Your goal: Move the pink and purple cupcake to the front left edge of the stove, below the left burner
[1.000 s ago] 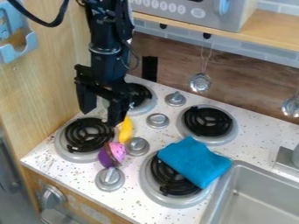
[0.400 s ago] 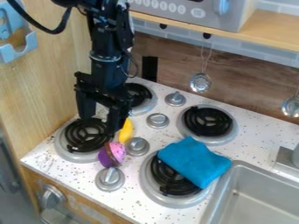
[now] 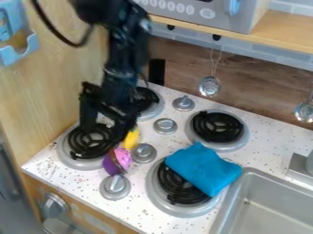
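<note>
The gripper (image 3: pixel 106 130) hung on the left, pointing down over the left burner (image 3: pixel 78 142), its fingers spread apart. Nothing showed between them, so it appeared to bear no load. One finger came down over the coil; the other came down beside the yellow toy (image 3: pixel 131 139), whose far end it partly hid. Whether that finger touched the toy, I could not tell.

The yellow toy, the nearest loose thing, lay in the narrow strip between the left burner and the middle knob (image 3: pixel 143 153), probably resting on the flat white stovetop (image 3: pixel 70 191). Just on its near side, the purple and pink toy (image 3: pixel 118 161) lay tipped over, perhaps because its rounded top gave it no flat seat. It sat between the burner and the near knob (image 3: pixel 115 187).

Farther right, the blue cloth (image 3: pixel 203 168) lay folded across the near right burner (image 3: pixel 160 196), the raised coil likely propping part of it, with one side toward the sink (image 3: pixel 269 205). Beyond, a ladle (image 3: pixel 209 86) hung bowl down along the back wall.
</note>
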Robot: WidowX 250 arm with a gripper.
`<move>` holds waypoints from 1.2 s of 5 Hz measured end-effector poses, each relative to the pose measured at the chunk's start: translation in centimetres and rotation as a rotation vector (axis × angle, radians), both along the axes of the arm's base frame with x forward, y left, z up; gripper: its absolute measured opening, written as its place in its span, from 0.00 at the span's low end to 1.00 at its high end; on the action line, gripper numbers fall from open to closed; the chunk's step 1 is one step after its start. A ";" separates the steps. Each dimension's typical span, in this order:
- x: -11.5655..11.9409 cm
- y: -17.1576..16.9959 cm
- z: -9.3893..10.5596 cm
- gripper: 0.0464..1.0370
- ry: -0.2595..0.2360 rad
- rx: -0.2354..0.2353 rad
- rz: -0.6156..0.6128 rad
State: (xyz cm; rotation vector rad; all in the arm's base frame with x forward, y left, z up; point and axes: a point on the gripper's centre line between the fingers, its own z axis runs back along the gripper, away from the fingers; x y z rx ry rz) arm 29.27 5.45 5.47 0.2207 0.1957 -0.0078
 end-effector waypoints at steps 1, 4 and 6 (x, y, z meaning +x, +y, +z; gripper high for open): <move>1.5 -0.4 -1.1 0.96 0.046 0.084 -0.060; 3.6 0.3 -4.0 0.96 0.157 0.147 -0.244; 4.0 1.5 -6.4 0.96 0.270 -0.013 -0.305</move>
